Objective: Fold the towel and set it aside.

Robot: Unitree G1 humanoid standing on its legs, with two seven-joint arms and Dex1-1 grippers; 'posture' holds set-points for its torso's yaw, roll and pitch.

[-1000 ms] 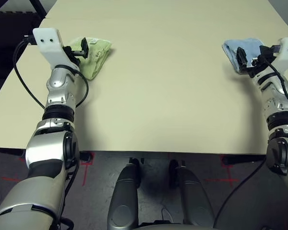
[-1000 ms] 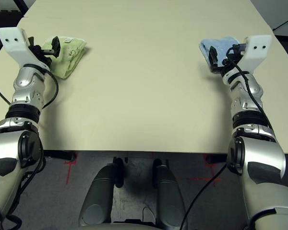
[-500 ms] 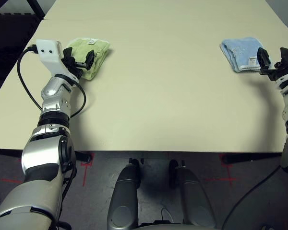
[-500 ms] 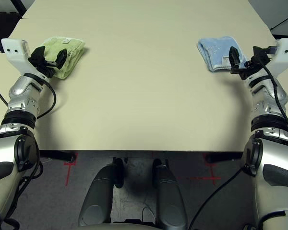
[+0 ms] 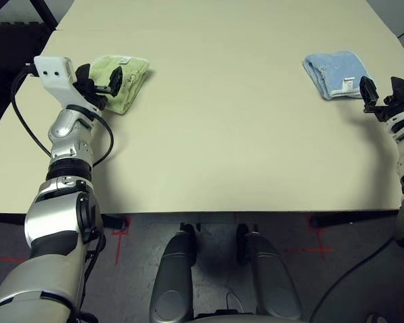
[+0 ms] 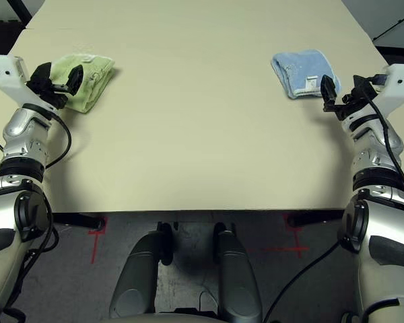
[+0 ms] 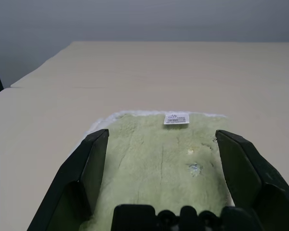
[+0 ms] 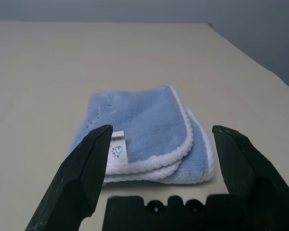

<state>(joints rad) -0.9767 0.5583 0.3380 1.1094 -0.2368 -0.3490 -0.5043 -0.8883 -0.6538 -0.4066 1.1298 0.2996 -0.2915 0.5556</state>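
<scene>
Left claw [image 5: 99,82]: fingers spread wide, nothing held, poised over the near end of the folded green towel [image 5: 126,77] at the worktop's [image 5: 222,121] far left. Right claw [image 6: 338,97]: equally wide, empty, just short of the folded blue towel [image 6: 300,70] at far right. Wrist views: white label [image 7: 176,118] on the green towel's far edge, white scalloped trim [image 8: 176,156] on the blue.

I see a big pale worktop [image 5: 215,128] with a folded green towel [image 5: 124,74] lying far on its left and a folded blue towel [image 5: 337,73] far on its right.
</scene>
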